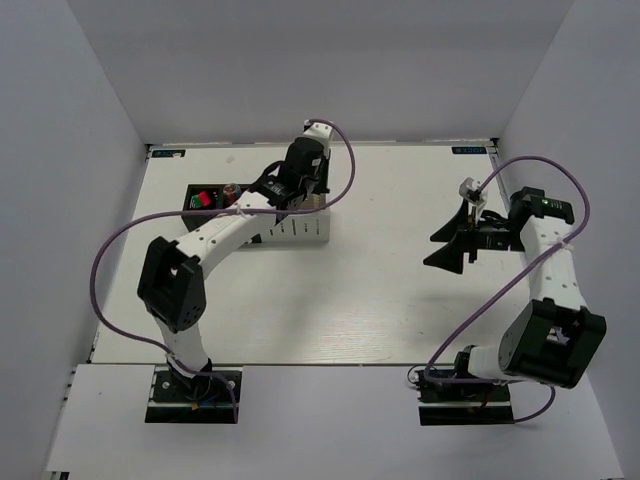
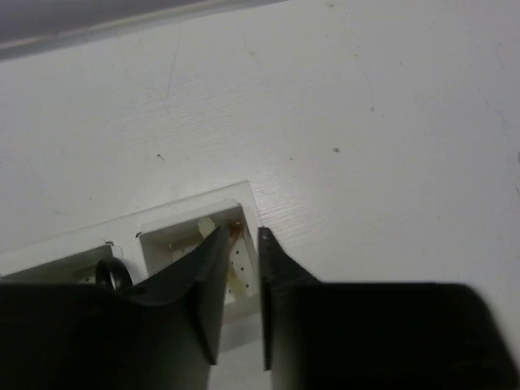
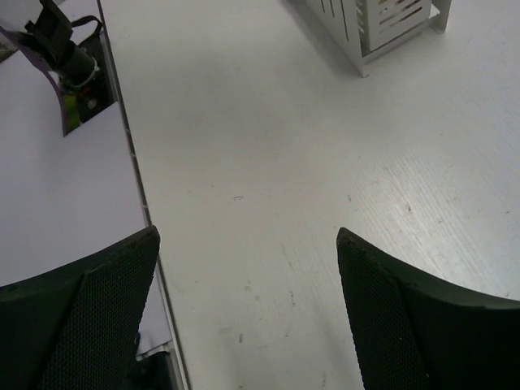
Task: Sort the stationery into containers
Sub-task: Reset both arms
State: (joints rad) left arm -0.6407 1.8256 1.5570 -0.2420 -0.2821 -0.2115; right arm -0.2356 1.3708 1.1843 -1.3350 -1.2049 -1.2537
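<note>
The joined row of containers [image 1: 292, 232] stands at the back left; its slotted white end also shows in the right wrist view [image 3: 390, 20]. Red and green marker caps [image 1: 206, 198] stick out of the black left holder. My left gripper [image 1: 312, 197] hangs over the rightmost white holder [image 2: 175, 236]. Its jaws [image 2: 241, 233] stand a narrow gap apart with nothing between them. A thin yellowish stick [image 2: 233, 268] leans inside that holder. My right gripper [image 1: 450, 245] is wide open and empty above bare table at the right [image 3: 248, 244].
A black rounded object [image 2: 114, 275] sits in the neighbouring white holder. The table's near edge [image 3: 140, 195] and the left arm's base with purple cable [image 3: 65, 57] show in the right wrist view. White walls enclose the table.
</note>
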